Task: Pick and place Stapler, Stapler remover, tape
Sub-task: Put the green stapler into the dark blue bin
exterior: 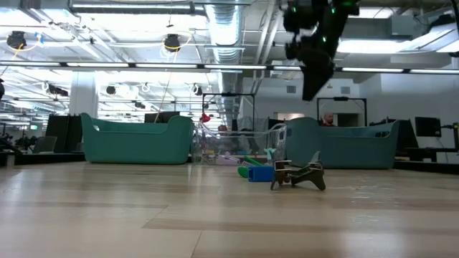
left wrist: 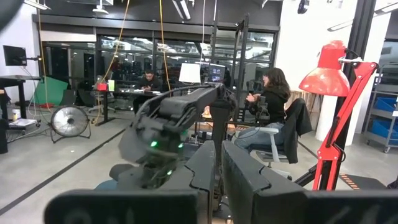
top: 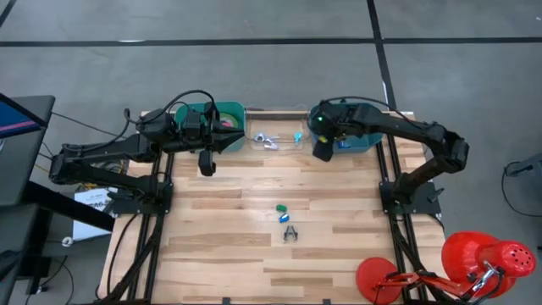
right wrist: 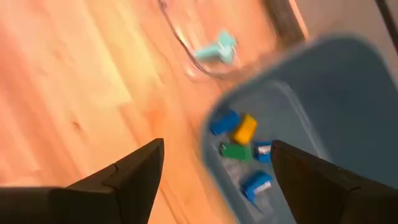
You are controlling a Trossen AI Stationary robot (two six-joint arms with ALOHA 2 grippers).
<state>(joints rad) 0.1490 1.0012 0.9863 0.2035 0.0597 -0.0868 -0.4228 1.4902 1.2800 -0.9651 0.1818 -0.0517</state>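
Along the table's 12 o'clock edge stand three containers in a row: a teal bin point(top: 222, 127) at about 11 o'clock, a clear tray point(top: 276, 138) at 12, and a second teal bin point(top: 351, 137) at about 1 o'clock. The left bin shows a green tape roll point(top: 222, 119) with something pinkish red beside it (most of it is hidden by the arm). The tray holds some silvery pieces and one light-blue piece point(right wrist: 219, 47). The right bin holds five small blocks point(right wrist: 239, 149): three blue, one yellow, one green. The left gripper point(top: 206, 164) is held level at the left bin's 3 o'clock side, fingers nearly together and empty. The right gripper point(right wrist: 214, 168), fingers wide and empty, hovers at the right bin's 9 o'clock rim. Mid-table lie a green piece point(top: 280, 206), a blue piece point(top: 284, 217) and a dark staple remover point(top: 290, 233).
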